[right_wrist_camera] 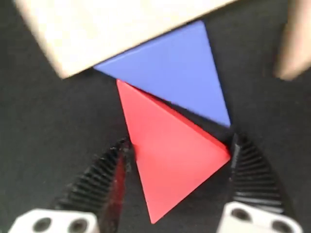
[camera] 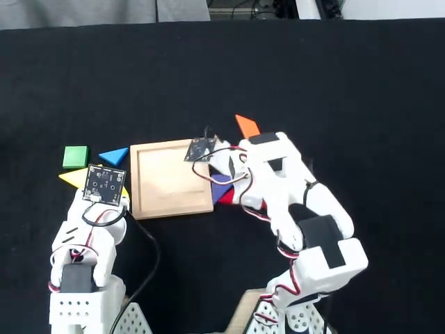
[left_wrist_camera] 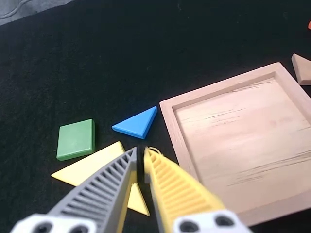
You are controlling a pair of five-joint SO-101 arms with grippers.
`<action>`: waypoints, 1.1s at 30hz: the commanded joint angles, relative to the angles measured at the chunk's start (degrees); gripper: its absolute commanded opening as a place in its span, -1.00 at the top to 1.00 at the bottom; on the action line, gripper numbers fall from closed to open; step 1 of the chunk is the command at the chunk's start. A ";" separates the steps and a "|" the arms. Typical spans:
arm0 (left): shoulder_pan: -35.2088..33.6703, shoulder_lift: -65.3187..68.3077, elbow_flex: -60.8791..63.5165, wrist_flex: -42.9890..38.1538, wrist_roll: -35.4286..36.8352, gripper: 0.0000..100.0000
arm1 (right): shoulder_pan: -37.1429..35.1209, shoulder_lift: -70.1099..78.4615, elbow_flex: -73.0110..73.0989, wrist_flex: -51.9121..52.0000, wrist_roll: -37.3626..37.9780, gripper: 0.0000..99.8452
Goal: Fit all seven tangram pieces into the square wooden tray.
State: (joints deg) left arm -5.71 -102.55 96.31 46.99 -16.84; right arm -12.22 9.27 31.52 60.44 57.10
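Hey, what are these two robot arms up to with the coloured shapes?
Two robot arms are doing a tangram puzzle. The wooden tray between them has no pieces in it yet. The right gripper is open, straddling a red triangle that lies against a purple triangle beside the tray. The left gripper hangs shut over a yellow triangle, near a green square and a blue triangle.

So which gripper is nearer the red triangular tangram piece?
Right. The right gripper straddles the red triangle; the left gripper sits over the yellow triangle, across the square wooden tray.
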 commanded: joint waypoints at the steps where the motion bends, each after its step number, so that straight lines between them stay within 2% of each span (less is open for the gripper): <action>1: 0.92 -0.18 1.10 0.09 -0.53 0.92 | 4.31 -0.13 -4.35 -7.65 -12.13 0.39; 4: 0.92 -0.18 1.10 0.09 -0.53 0.92 | 4.66 -0.13 -5.93 -10.55 -22.42 0.39; 7: 0.92 -0.18 1.10 0.09 -0.53 0.92 | 4.31 -0.04 -6.29 -10.90 -26.81 0.39; 12: 0.92 -0.09 1.10 0.09 -0.53 0.92 | 2.64 -0.04 -3.12 -8.62 -25.76 0.39; 17: 0.92 -0.09 1.10 0.09 -0.53 0.92 | 2.73 -0.04 -0.31 -11.78 -25.85 0.38; 27: 0.92 -0.09 1.10 0.09 -0.53 0.92 | 2.64 -0.48 -0.66 -11.69 -26.20 0.38; 33: 0.92 -0.09 1.10 0.09 -0.53 0.92 | 2.64 -0.57 -4.09 -4.40 -25.76 0.35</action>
State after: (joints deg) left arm -5.71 -102.55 96.31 46.99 -16.84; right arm -8.97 9.98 30.37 50.77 31.34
